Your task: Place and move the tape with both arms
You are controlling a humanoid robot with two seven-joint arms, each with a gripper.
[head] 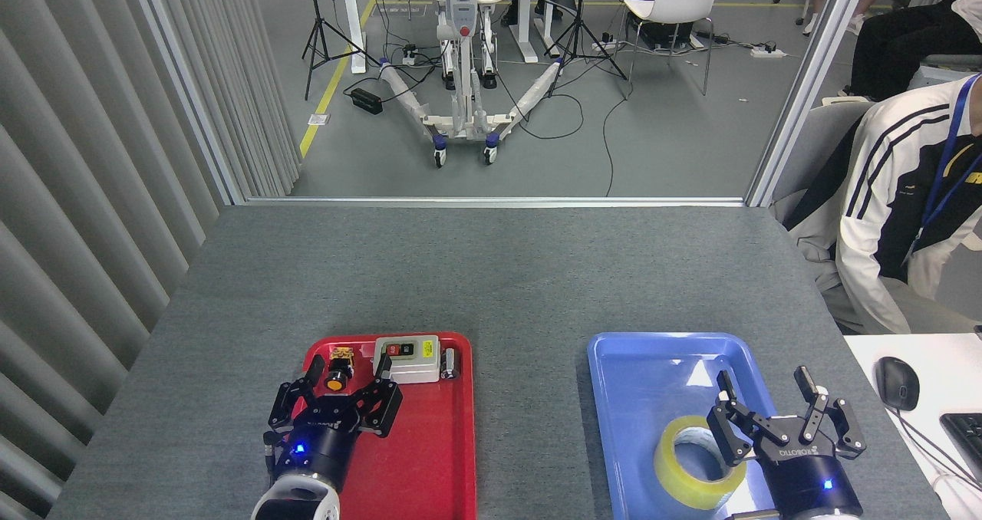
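Note:
The tape (694, 463), a translucent yellow roll with a white core, lies flat in the near part of the blue tray (652, 366). My right gripper (767, 386) stands open just to the right of the roll, over the tray's right rim, with nothing between its fingers. My left gripper (349, 370) is open over the red tray (437, 451), its fingers spread just short of a small yellow-and-black part (335, 375) and a white switch box (410, 359).
A small metal cylinder (449, 363) lies beside the switch box. A person in a white jacket (897, 213) sits at the table's right side. A mouse (896, 383) and keyboard (968, 436) rest on a white desk at right. Grey slatted wall panels line the left.

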